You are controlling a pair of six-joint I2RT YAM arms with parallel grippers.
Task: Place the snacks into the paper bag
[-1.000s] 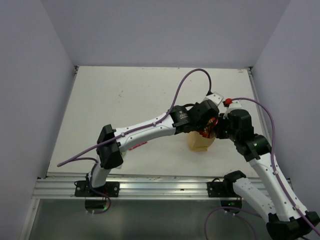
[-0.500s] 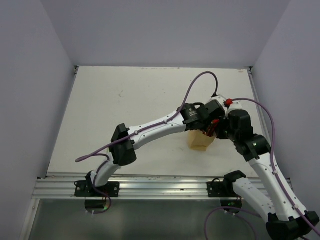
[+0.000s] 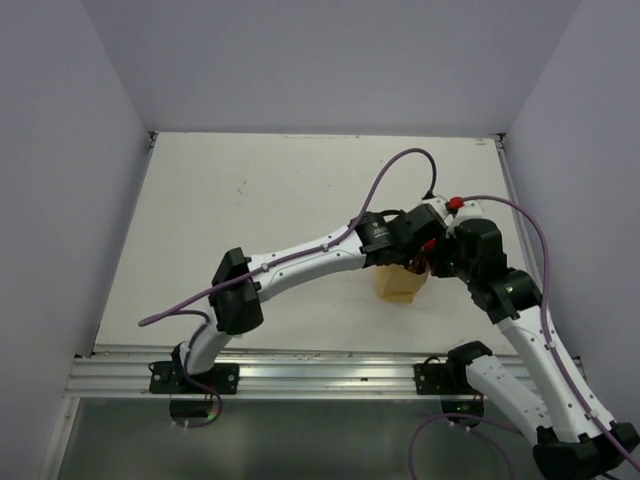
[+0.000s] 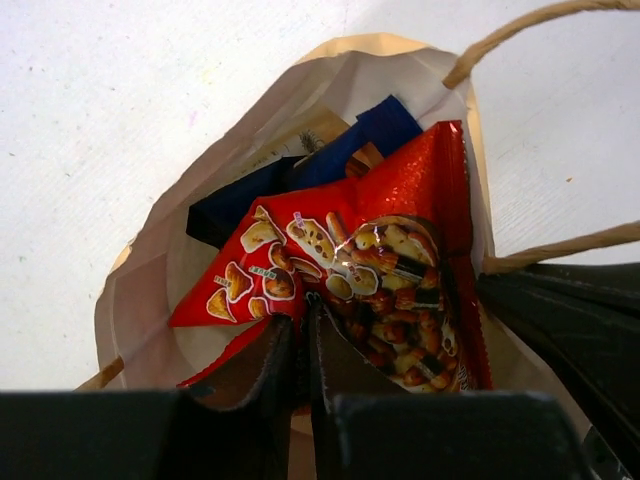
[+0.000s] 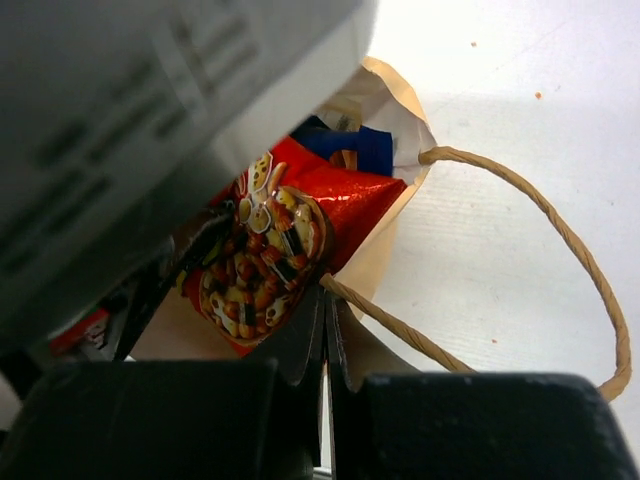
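— Where was the red packet (image 4: 390, 250)?

— In the mouth of the paper bag (image 4: 150, 290), lying over a blue packet (image 4: 385, 125) deeper inside. I had my left gripper (image 4: 303, 340) just starting to open on the red one's lower edge.

— And the right gripper (image 5: 325, 320)?

— Its fingers were closed at the bag's rim, right where one loop handle (image 5: 560, 230) is rooted, so I read it as clamping the bag. The bag stood on the white table (image 3: 250, 200), right of centre, both wrists crowded over it.
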